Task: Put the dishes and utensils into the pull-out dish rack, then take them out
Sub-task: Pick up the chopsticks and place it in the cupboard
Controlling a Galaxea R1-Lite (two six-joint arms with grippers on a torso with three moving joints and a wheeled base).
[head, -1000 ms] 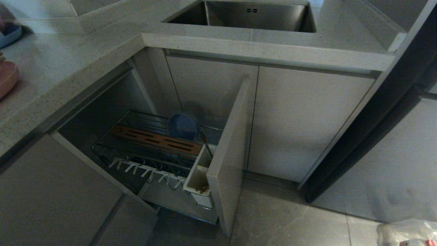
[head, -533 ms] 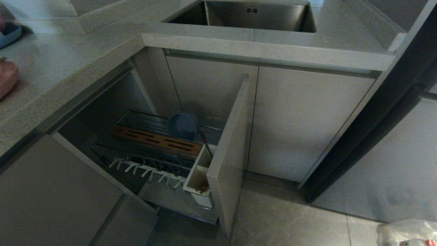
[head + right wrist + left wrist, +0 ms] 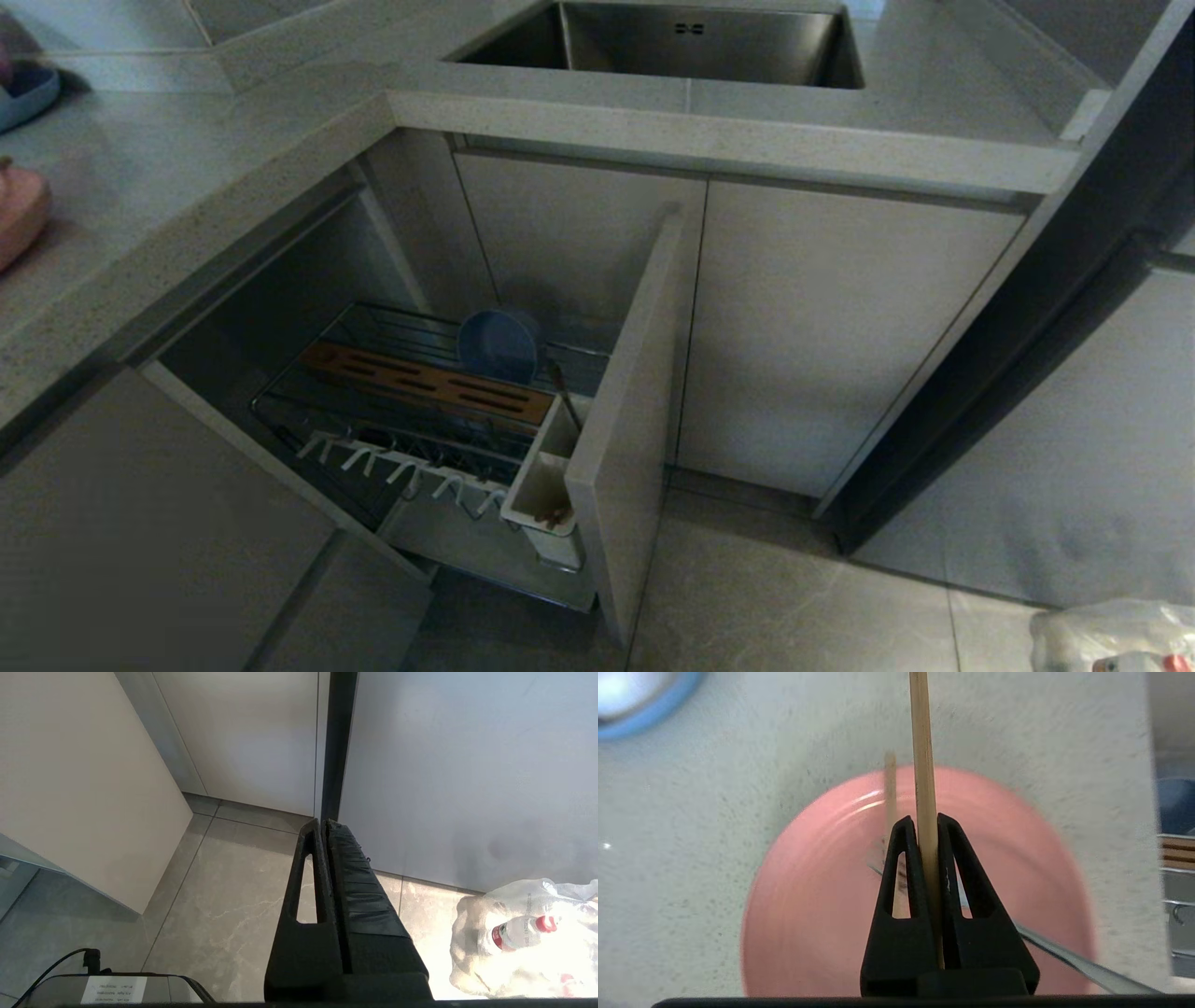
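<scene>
My left gripper (image 3: 927, 819) is shut on one tan chopstick (image 3: 923, 756), which sticks out past the fingertips above the salmon-pink plate (image 3: 808, 914) on the counter. A second chopstick (image 3: 890, 788) and the silver fork (image 3: 1087, 966) lie on that plate. In the head view only the plate's edge (image 3: 17, 224) shows at far left, and neither arm is in sight. The pull-out dish rack (image 3: 280, 411) stands open with the blue-grey bowl (image 3: 499, 345) upright behind its wooden strip (image 3: 429, 383). The white utensil cup (image 3: 541, 481) sits by the door front (image 3: 625, 420). My right gripper (image 3: 323, 822) is shut and empty over the floor.
A blue plate (image 3: 23, 93) sits at the counter's far left, also in the left wrist view (image 3: 626, 700). The steel sink (image 3: 672, 42) lies behind the rack. A plastic bag with bottles (image 3: 523, 933) lies on the floor at the right. White pegs (image 3: 401, 467) line the rack's front.
The rack, bowl and cup stay put. Only the small part showing over the pink plate's edge at the far left has shifted slightly.
</scene>
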